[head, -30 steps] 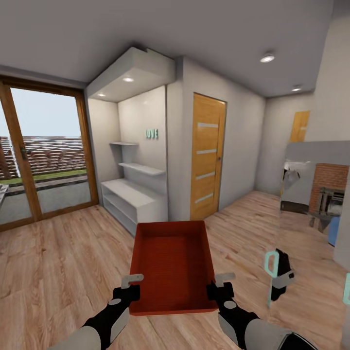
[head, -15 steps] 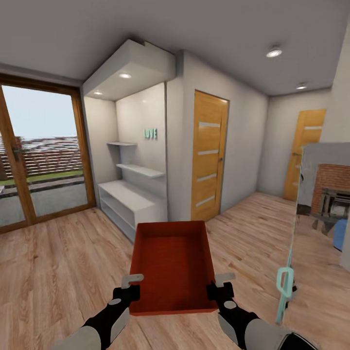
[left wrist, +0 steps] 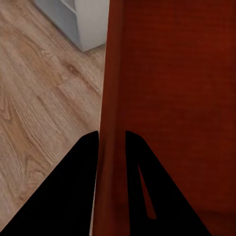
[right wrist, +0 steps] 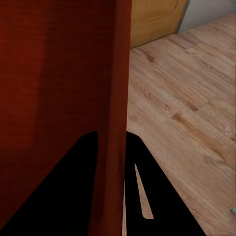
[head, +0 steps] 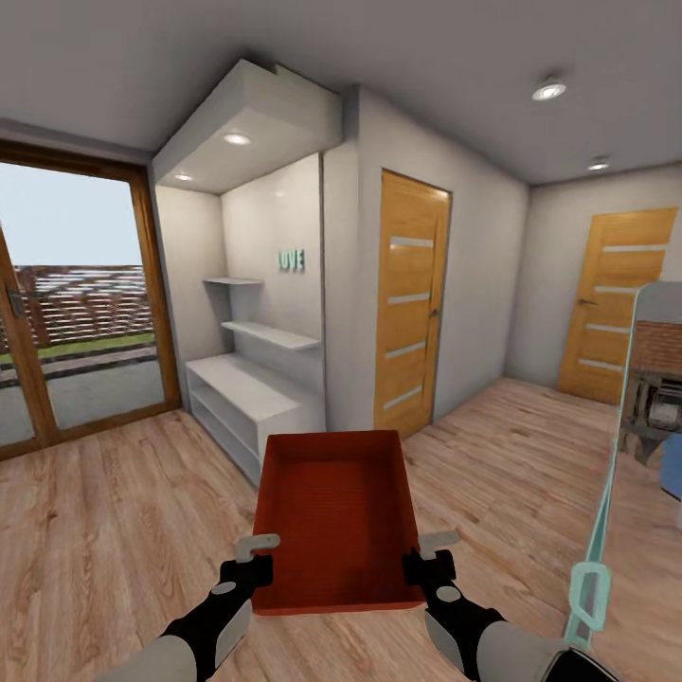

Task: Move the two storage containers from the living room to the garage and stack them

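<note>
One orange-red storage container hangs level in front of me above the light wood-plank flooring of the living room. My left gripper is shut on its left wall. On the opposite side my right gripper is shut on the right wall. In both wrist views the wall runs between the dark fingers. The box is empty inside. The second container is out of view.
A white shelf unit in an alcove stands straight ahead. A wooden door is right of it and another wooden door farther right. Glass doors line the left. A glass panel with a teal handle is close at right.
I have moved a little forward: the glass doors slid left and the far right door came fully into sight. The container and both grippers keep the same hold.
</note>
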